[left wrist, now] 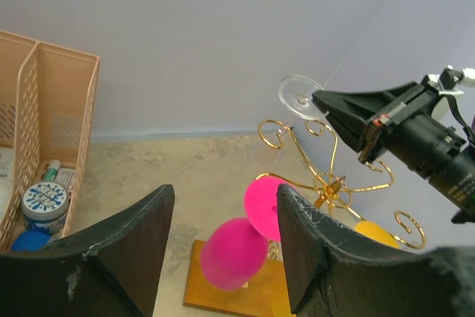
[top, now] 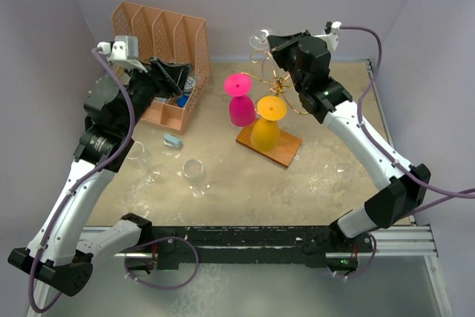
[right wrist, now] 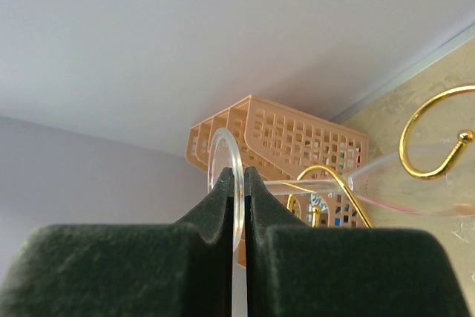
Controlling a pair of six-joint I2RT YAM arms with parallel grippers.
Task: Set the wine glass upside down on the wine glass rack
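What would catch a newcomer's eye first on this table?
A pink glass and a yellow glass sit upside down on the gold wine glass rack mid-table. Just behind, the right end effector pinches the foot of a clear wine glass, held upside down in the air by the rack's top curls.

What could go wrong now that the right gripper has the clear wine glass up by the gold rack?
1. The right gripper pinches the clear wine glass only by the thin edge of its foot, so the glass could swivel or slip.
2. Its bowl is close to a curled arm of the wine glass rack; a bump might jolt the rack.
3. The pink glass and yellow glass already hang there and could be shaken loose.
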